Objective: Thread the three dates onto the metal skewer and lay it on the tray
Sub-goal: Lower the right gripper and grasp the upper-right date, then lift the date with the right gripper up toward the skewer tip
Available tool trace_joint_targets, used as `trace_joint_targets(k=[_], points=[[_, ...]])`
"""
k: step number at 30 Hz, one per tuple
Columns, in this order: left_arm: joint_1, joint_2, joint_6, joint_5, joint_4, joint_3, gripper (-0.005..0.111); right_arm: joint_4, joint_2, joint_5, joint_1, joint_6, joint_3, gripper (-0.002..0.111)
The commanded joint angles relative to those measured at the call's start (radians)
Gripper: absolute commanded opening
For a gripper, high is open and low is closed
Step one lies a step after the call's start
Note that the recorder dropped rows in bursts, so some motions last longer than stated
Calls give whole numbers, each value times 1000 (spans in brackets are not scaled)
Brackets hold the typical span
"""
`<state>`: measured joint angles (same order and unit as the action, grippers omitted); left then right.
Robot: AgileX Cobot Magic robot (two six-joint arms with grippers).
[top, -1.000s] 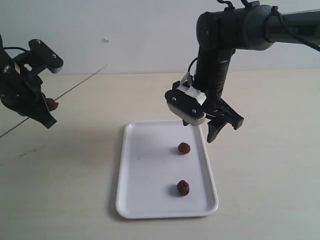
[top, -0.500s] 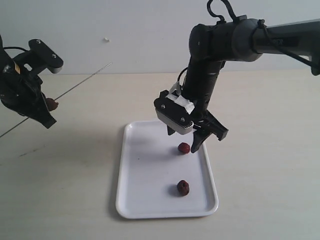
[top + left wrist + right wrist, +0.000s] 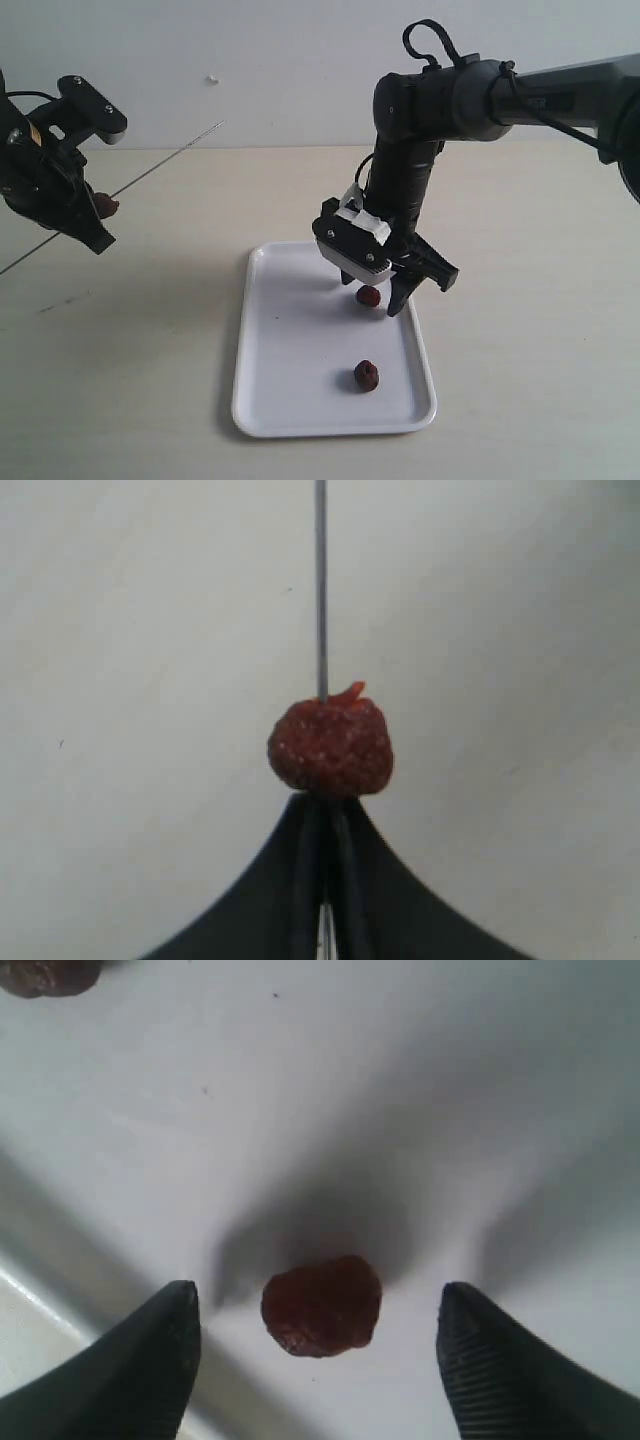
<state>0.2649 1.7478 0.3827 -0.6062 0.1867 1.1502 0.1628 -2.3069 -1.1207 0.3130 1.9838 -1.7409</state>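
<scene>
A loose date (image 3: 322, 1305) is lying on the tray (image 3: 290, 400), sitting inside the widely spread right end effector (image 3: 318, 1295); closing squarely across its middle is looking safest against rolling. The left end effector (image 3: 322, 825) is clamping the skewer (image 3: 320, 580), which is carrying a threaded date (image 3: 330, 748).

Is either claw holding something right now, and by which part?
The left gripper pinches the metal skewer just behind one threaded date. The right gripper is open around a loose date, holding nothing.
</scene>
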Motion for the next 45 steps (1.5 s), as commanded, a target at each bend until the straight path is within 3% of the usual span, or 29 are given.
trace_joint_targets(k=[1, 13, 20, 22, 25, 34, 45], points=[[4, -10, -2, 11, -13, 7, 0, -4, -10, 12, 1, 9, 3, 64], [4, -10, -2, 11, -13, 7, 0, -7, -33, 28, 1, 9, 3, 58], [4, -10, -2, 11, -13, 7, 0, -7, -33, 25, 1, -21, 3, 43], [4, -10, -2, 11, -13, 7, 0, -7, -33, 25, 1, -98, 3, 27], [4, -10, -2, 13, -13, 7, 0, -7, -33, 25, 1, -131, 3, 19], [4, -10, -2, 12, -15, 7, 0, 20, -23, -35, 1, -136, 3, 23], [4, -10, -2, 23, -18, 7, 0, 99, 38, -32, 1, -457, -3, 23]])
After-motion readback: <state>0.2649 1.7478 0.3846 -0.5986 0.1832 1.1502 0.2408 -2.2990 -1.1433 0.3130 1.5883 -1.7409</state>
